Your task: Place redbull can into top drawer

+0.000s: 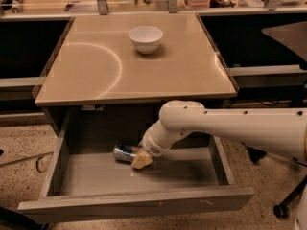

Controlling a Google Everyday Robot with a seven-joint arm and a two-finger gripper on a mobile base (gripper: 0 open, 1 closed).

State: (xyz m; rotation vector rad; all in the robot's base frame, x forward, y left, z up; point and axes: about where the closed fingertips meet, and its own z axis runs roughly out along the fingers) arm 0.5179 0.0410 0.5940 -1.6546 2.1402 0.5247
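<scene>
One end of redbull can (123,152) hidden behind end effector (142,160) in top drawer (144,202).

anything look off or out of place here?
Nothing alarming. The redbull can lies on its side on the floor of the open top drawer, near the back, with the gripper right at its end. The white bowl sits upright on the tabletop; no spill visible.

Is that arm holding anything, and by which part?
Its gripper sits at the right end of the can, which lies on its side in the open drawer. Whether it actually grips the can cannot be told.
</scene>
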